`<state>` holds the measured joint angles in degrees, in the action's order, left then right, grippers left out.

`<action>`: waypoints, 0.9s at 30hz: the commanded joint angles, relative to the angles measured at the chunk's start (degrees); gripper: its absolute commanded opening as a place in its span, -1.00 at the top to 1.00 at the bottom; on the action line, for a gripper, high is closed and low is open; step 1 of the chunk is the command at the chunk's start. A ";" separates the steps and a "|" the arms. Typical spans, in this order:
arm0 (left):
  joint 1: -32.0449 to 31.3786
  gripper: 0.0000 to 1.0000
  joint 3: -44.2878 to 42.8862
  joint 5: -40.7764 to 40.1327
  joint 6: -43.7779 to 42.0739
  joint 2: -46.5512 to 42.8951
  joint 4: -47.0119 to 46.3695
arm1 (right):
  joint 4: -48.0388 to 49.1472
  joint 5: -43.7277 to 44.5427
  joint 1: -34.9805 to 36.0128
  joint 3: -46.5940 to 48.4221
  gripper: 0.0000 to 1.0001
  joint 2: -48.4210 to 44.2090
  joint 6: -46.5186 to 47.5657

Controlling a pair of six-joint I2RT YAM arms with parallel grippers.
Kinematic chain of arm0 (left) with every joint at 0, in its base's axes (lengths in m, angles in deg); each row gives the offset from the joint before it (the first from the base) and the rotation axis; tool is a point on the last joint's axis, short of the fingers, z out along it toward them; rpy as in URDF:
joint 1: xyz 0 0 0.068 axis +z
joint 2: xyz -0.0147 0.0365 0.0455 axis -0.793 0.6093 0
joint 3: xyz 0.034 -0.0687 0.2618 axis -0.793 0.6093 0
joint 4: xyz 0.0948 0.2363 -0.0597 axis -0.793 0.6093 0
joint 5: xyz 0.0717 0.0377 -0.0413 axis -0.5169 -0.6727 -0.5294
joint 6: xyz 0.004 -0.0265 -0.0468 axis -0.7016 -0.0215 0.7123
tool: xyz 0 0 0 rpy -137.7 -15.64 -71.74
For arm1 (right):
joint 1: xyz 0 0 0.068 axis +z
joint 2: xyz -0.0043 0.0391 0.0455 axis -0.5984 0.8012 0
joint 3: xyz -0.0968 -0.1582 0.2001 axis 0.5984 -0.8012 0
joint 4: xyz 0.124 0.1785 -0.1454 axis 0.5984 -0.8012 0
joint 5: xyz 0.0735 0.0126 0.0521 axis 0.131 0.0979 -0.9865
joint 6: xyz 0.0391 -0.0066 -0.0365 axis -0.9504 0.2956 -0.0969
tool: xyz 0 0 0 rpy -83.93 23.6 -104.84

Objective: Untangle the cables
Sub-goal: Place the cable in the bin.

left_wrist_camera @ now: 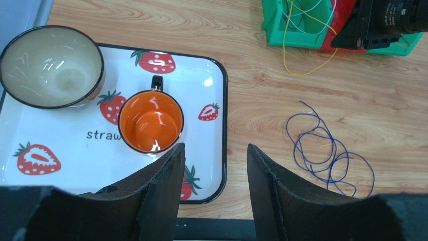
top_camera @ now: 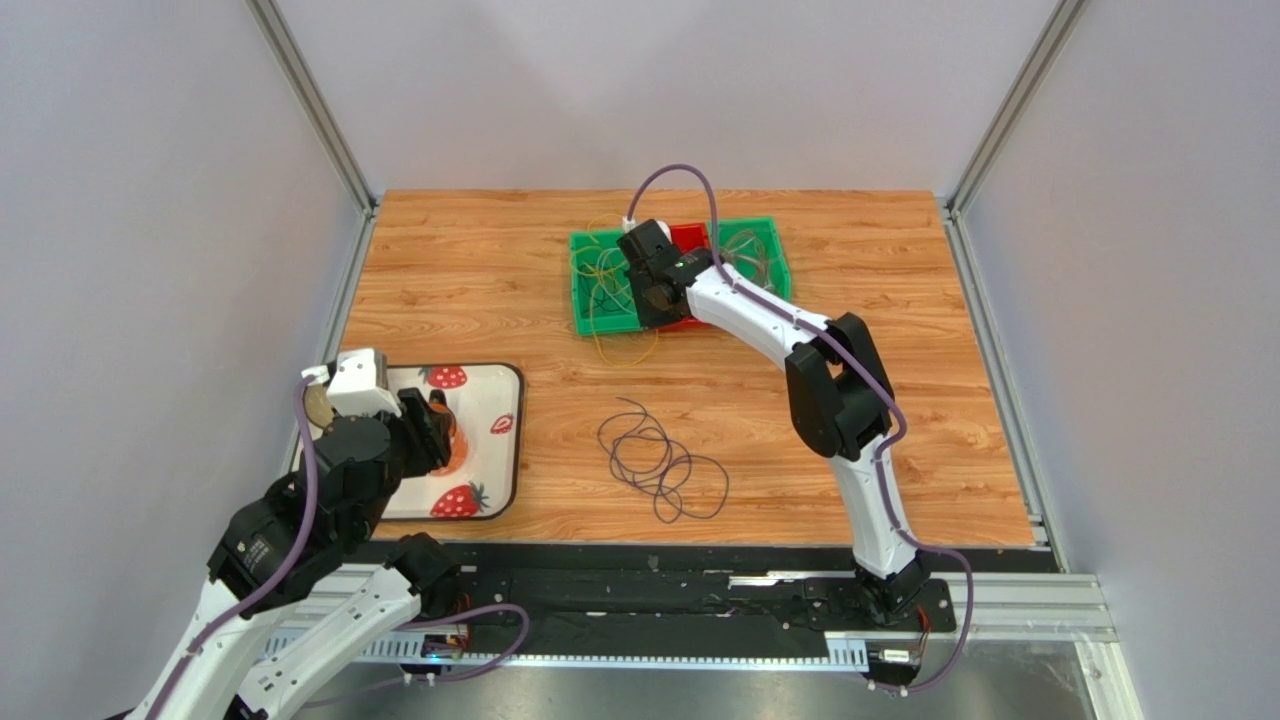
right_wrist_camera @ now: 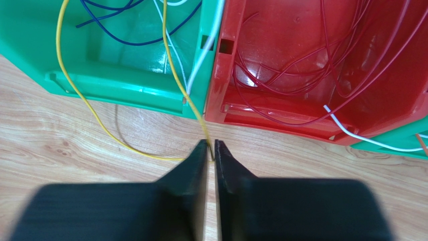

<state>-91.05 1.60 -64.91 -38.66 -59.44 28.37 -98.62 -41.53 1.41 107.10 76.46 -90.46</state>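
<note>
Top view: we list one dark cable coiled loose on the worktop, near the middle. More lie in the green bin.

Left wrist: left claw, fingers apart and empty, over the tray.

Right wrist: right claw, pinched on the yellow cable, just outside the bin.

Wood-grain tabletop lies open before me — only a coiled dark-purple cable mid-table and a thin yellow cable loop by the green plastic bin cross it.
</note>
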 commanded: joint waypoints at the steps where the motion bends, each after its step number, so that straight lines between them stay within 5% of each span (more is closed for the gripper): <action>1: 0.27 -0.14 0.34 -0.16 -0.54 0.35 -0.60 | 0.26 1.13 -0.12 3.76 0.96 0.13 0.49; 15: 0.27 -0.14 0.34 -0.07 -0.63 0.36 -0.60 | 0.96 -2.83 -0.29 14.39 1.00 -0.06 0.76; 27: 0.27 -0.14 0.43 -0.16 -0.54 0.00 -0.60 | 5.52 3.33 -0.47 23.54 1.00 6.19 3.48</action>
<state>-91.05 1.71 -64.91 -38.66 -59.44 28.37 -97.29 -41.11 1.31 129.16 80.83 -88.91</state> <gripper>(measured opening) 0.574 0.010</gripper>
